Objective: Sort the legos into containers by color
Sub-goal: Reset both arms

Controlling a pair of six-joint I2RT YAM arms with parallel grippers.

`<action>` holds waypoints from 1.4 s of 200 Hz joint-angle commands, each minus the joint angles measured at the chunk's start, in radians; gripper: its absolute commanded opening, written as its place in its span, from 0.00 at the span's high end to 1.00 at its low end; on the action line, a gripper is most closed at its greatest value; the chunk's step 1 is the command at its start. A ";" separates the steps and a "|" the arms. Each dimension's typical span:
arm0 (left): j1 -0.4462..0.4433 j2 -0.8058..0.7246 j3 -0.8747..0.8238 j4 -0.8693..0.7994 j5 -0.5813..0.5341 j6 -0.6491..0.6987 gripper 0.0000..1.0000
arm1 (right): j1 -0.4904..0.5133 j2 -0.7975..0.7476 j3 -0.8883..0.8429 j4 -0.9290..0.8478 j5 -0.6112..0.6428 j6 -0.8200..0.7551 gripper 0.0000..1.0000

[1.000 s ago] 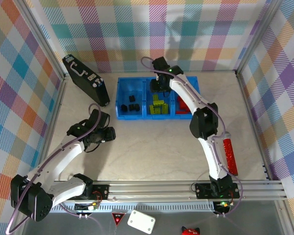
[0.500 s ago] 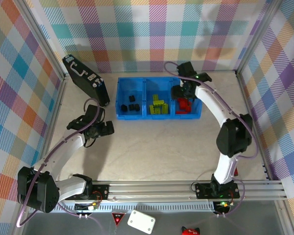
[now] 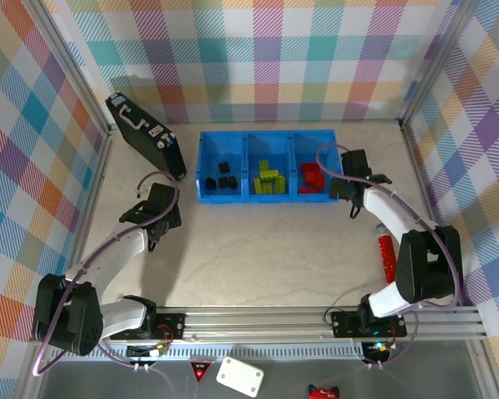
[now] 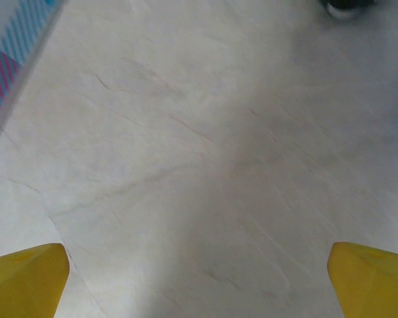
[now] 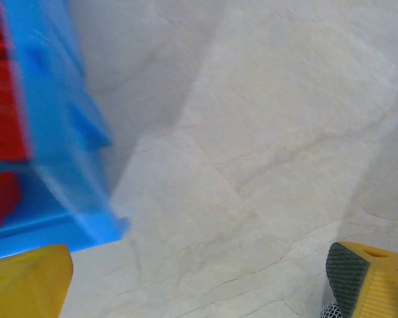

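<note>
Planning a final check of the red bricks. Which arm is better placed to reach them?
Right, probably: the right hand sits just beside the tray's red end; the left hand is over bare table past the black end.

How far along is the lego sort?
Looks done: black legos sit in the left compartment of the blue tray, lime legos in the middle, red legos in the right. In hand: nothing; left claw and right claw are open and empty over the table. Left: probably nothing; every brick I can see is already binned.
</note>
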 commanded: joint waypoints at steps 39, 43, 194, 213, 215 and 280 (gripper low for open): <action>0.077 0.013 -0.235 0.678 -0.046 0.260 0.00 | -0.019 -0.022 -0.338 0.666 0.073 -0.097 0.01; 0.084 0.016 -0.246 0.712 -0.026 0.265 0.00 | -0.019 -0.020 -0.340 0.670 0.074 -0.103 0.01; 0.193 0.383 -0.302 1.305 0.474 0.337 0.00 | -0.136 0.032 -0.578 1.274 -0.306 -0.207 0.01; 0.193 0.380 -0.305 1.306 0.476 0.336 0.00 | -0.137 0.035 -0.580 1.283 -0.265 -0.191 0.01; 0.192 0.380 -0.305 1.306 0.475 0.336 0.00 | -0.137 0.037 -0.580 1.285 -0.265 -0.191 0.01; 0.194 0.380 -0.305 1.306 0.477 0.335 0.00 | -0.155 0.037 -0.572 1.266 -0.310 -0.183 0.01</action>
